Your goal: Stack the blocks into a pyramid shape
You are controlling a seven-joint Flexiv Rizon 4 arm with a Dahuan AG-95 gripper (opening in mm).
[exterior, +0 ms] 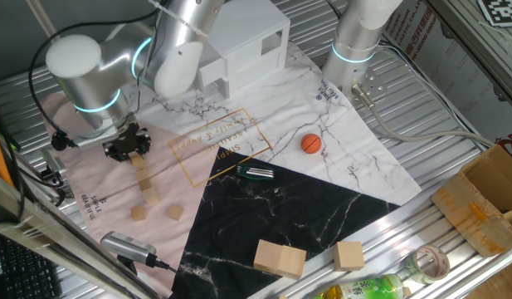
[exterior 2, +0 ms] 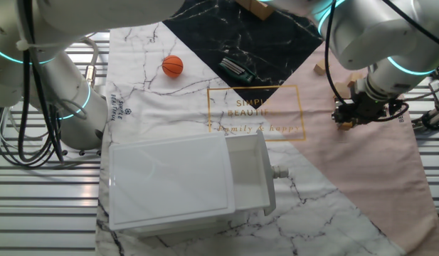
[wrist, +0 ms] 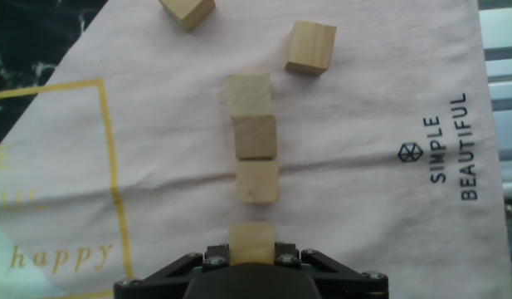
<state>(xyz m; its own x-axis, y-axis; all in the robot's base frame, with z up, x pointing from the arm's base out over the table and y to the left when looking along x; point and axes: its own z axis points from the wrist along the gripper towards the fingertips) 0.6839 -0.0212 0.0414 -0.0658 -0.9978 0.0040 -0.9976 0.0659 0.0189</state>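
**Six blocks counted: base row laid, upper tiers pending**

Gripper holds one block between its fingers, just beside a three-block row. Two loose blocks lie beyond. By judgement, stacking has barely begun. The surface is a pink cloth on the tabletop; an orange ball sits well apart.

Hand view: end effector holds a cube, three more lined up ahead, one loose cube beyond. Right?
Not quite: two loose cubes lie beyond the row, as the hand view shows. The end effector does hold a cube, with three lined up ahead.
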